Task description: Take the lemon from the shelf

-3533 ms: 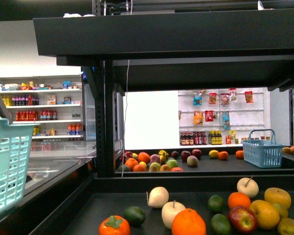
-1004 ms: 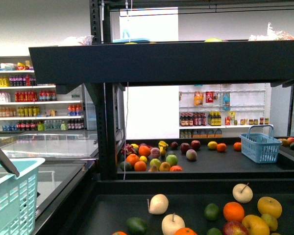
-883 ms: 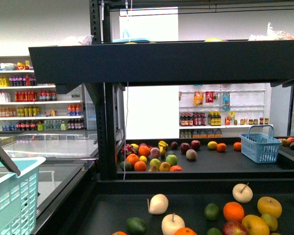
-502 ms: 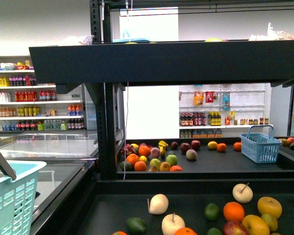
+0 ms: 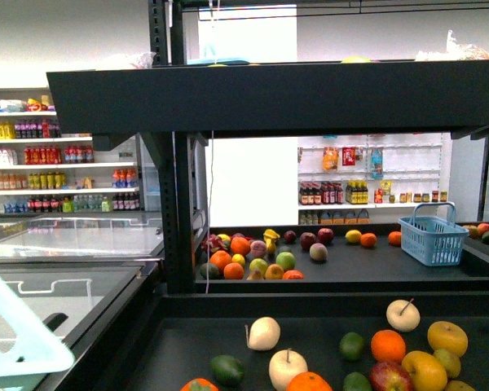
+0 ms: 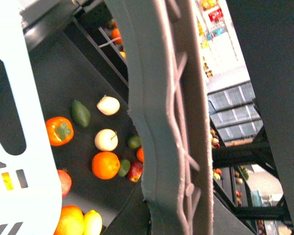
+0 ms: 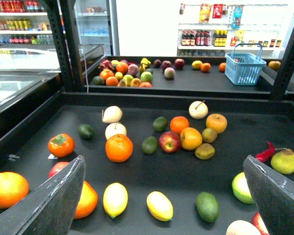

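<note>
Shelf (image 7: 225,171): black and tiered, with loose fruit scattered over its near tray.
Lemon (image 7: 115,199): lies on its side on that near tray, just beside a deep orange fruit (image 7: 90,199). Nothing holds it.
Second lemon (image 7: 159,205): on the same tray, near the first but apart from it (the two look alike).
Right fingers (image 7: 56,200): spread wide and holding nothing, above the tray. Both lemons show in the gap between them.
Left fingers: I cannot tell how far open they are or what they hold. A grey ribbed bar (image 6: 171,122) and a pale basket (image 6: 19,147) fill the left wrist view close up.
Pale basket, front view: one corner shows at the lower left, beside the shelf.
Blue basket (image 7: 245,68): stands on the farther tray, well apart from both lemons.
</note>
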`<state>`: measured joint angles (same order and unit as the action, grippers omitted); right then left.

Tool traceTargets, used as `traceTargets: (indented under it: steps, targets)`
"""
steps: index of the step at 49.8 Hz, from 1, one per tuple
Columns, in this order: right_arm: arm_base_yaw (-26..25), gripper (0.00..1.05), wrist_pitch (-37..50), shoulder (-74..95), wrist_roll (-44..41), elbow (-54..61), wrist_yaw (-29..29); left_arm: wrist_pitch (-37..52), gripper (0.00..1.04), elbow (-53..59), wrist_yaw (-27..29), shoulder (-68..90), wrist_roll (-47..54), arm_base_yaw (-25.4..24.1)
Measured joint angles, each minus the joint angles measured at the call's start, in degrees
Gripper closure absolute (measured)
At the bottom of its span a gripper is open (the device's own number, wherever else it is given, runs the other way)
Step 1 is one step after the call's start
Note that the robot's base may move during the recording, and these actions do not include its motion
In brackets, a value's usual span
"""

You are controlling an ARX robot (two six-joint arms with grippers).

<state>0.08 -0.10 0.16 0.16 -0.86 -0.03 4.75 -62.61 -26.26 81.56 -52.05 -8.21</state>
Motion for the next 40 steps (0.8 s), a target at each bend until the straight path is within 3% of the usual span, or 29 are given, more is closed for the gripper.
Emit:
traceTargets:
  steps: [12, 24, 40]
  targets:
    - [0.00, 0.08, 0.00, 0.00, -0.02, 0.00, 0.00, -0.09, 0.96, 0.98, -1.09, -0.98, 1.97, 9.92]
    - [0.00, 0.08, 0.00, 0.00, -0.02, 0.00, 0.00, 5.40, 0.96, 0.90, -1.49, 3.63, 4.00, 20.55]
    - [0.02, 0.08, 0.00, 0.00, -0.02, 0.00, 0.00, 8.85, 0.96, -4.90, -3.76, 14.12, 4.94, 28.65]
